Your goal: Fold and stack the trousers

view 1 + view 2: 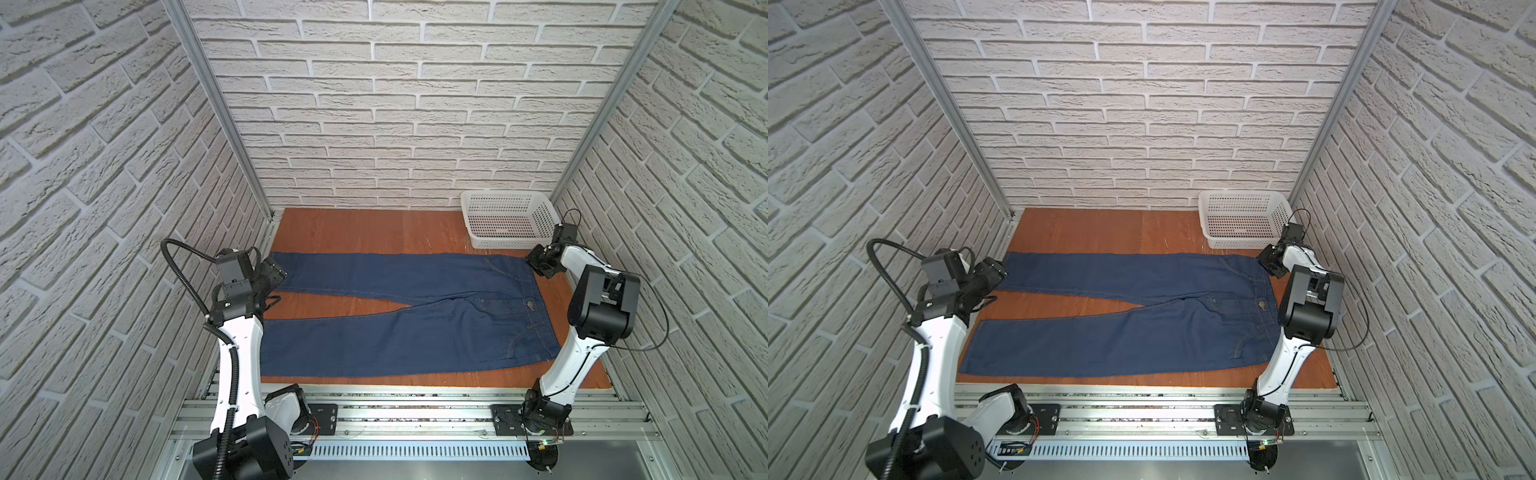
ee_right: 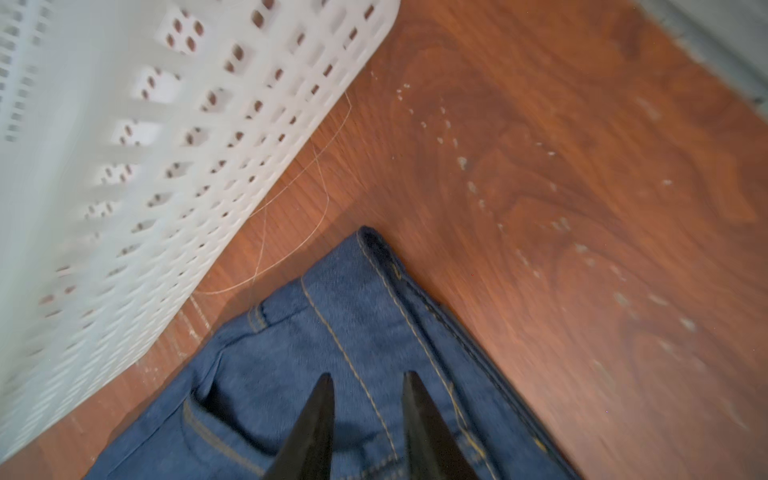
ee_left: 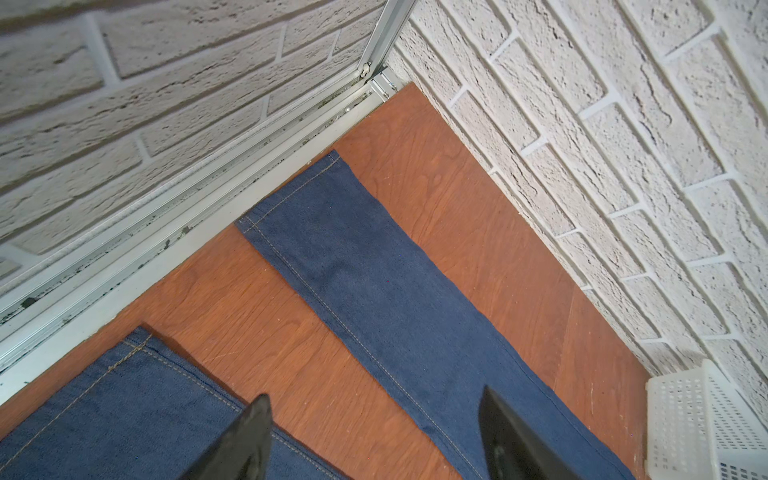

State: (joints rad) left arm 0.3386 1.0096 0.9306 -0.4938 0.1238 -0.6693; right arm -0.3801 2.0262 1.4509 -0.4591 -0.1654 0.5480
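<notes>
The trousers [image 1: 415,328] [image 1: 1142,332], dark blue jeans with tan stitching, lie flat on the wooden table in both top views, waist to the right and the two legs spread apart to the left. My left gripper [image 1: 276,272] [image 1: 994,270] [image 3: 374,392] hovers open above the far leg [image 3: 374,291] near its hem, holding nothing. My right gripper [image 1: 538,262] [image 1: 1268,262] [image 2: 369,374] is over the far corner of the waistband [image 2: 374,291]. Its jaws stand a little apart, and the denim shows flat in the gap.
A white perforated basket [image 1: 509,220] [image 1: 1246,220] [image 3: 706,424] [image 2: 145,145] stands at the back right, close to the waistband corner. Brick-patterned walls enclose the table [image 1: 353,232] on three sides. A metal rail [image 1: 415,411] runs along the front.
</notes>
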